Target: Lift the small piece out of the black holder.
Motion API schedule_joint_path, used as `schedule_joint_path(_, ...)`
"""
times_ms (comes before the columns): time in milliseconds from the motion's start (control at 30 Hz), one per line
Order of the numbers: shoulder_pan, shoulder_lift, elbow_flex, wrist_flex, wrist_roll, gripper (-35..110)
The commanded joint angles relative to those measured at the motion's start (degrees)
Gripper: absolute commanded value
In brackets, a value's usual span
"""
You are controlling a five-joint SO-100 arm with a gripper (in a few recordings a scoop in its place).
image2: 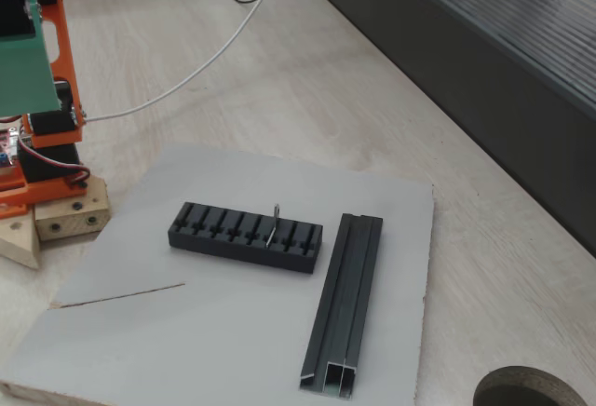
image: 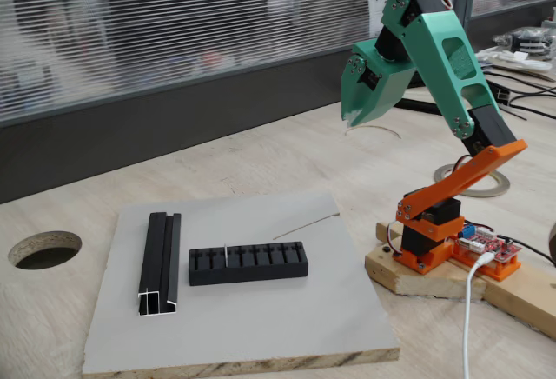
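The holder (image: 248,263) lies on the grey board (image: 261,327) with open air above it, and the pin (image: 226,255) stands upright from a slot, clear on all sides. The rail (image: 161,262) lies just beside one end of the holder, closing that side. A thin cut runs in from the board's edge near the other end. The gripper (image: 354,120) hangs well apart, high above the bare tabletop

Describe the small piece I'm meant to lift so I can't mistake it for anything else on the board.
On the grey board lies the black slotted holder. The small piece is a pale pin standing up from one of its slots, nearer the black rail. Unlike the long dark cut in the board, it is short and upright.
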State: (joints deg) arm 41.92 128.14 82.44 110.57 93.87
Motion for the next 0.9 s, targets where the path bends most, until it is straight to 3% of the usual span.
schedule_joint_path(0, -0.26, 1.05, 0.26, -0.35, 0.53, 7)
schedule_joint_path(333, -18.02, -9.76, -0.53, -1.05, 2.55, 7)
schedule_joint_path(500, -24.79, -10.72, 0.00, -8.88, 10.37, 7)
schedule_joint_path(633, -29.53, -12.22, 0.26, -16.61, 11.07, 7)
schedule_joint_path(867, -36.21, -18.81, 0.26, -17.40, 10.81, 7)
